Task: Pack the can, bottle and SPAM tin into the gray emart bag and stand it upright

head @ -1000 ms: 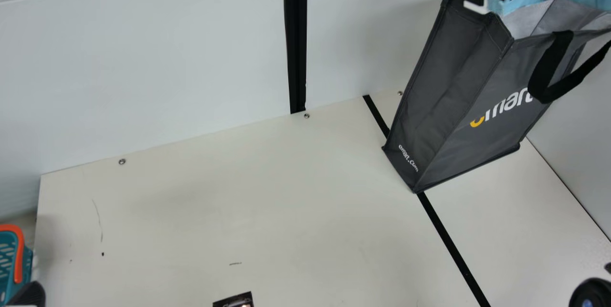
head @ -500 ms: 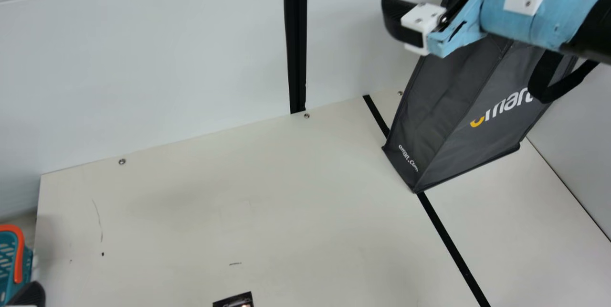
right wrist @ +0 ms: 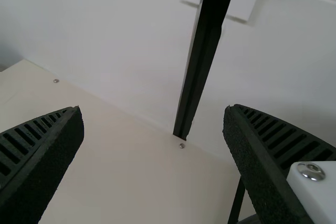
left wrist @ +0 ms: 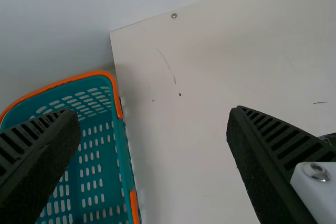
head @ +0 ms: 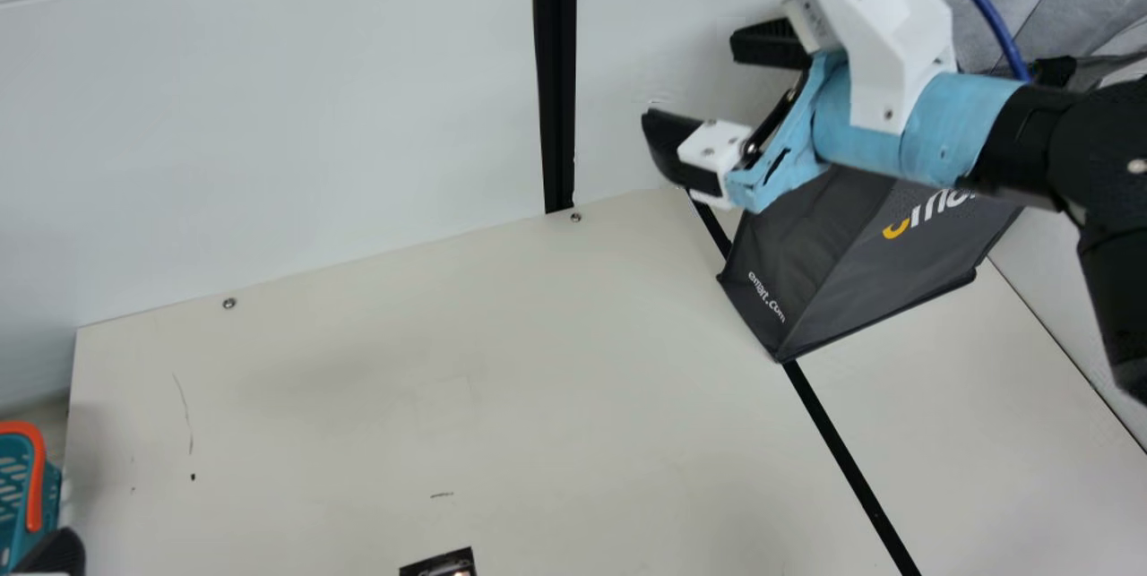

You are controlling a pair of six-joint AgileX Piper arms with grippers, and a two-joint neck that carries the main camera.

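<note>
While the gray emart bag [head: 806, 262] stands upright on the table [head: 448, 379] in the main view, the right gripper [head: 699, 85] hangs near it, left gripper [head: 54, 554] at lower left.
Left wrist view: fingers spread, empty, a teal basket [left wrist: 125, 166] beside the table; right wrist view: fingers parted, empty.

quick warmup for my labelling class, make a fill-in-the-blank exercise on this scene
The left gripper and right gripper are both ____.
The gray emart bag is on the main view's ____ side.
The trim on the teal basket is ____.
The stripe along the table is ____.
Missing words: open; right; orange; black
</note>
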